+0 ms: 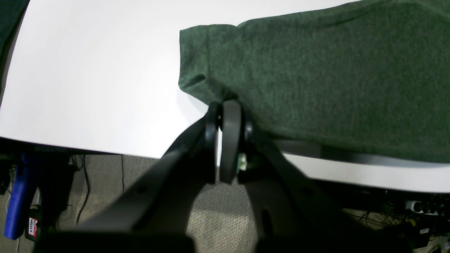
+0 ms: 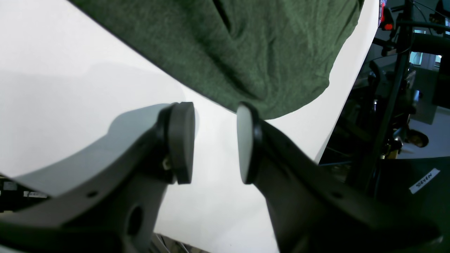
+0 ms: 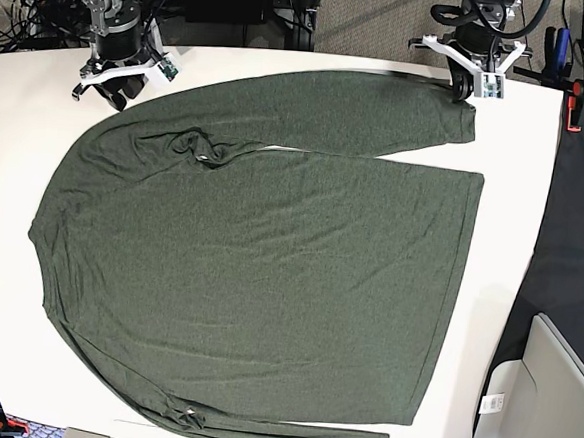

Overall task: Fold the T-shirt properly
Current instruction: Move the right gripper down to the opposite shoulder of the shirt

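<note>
The dark olive-green long-sleeved T-shirt [image 3: 259,267] lies spread flat on the white table [image 3: 518,145], one sleeve stretched along the far edge and the other along the near edge. My left gripper [image 3: 469,88] is at the far sleeve's cuff. In the left wrist view the gripper [image 1: 226,105] is shut on the sleeve's edge [image 1: 316,70], which is raised slightly and casts a shadow. My right gripper [image 3: 111,88] is by the shirt's shoulder at the far left. In the right wrist view the gripper [image 2: 214,109] is open and empty, just short of the shirt's edge [image 2: 246,52].
The table's far edge runs just behind both grippers [image 1: 88,147]. A blue clamp [image 1: 17,196] hangs below it. A red clamp [image 3: 578,109], black cloth [image 3: 583,219] and a grey box [image 3: 560,398] are at the base view's right.
</note>
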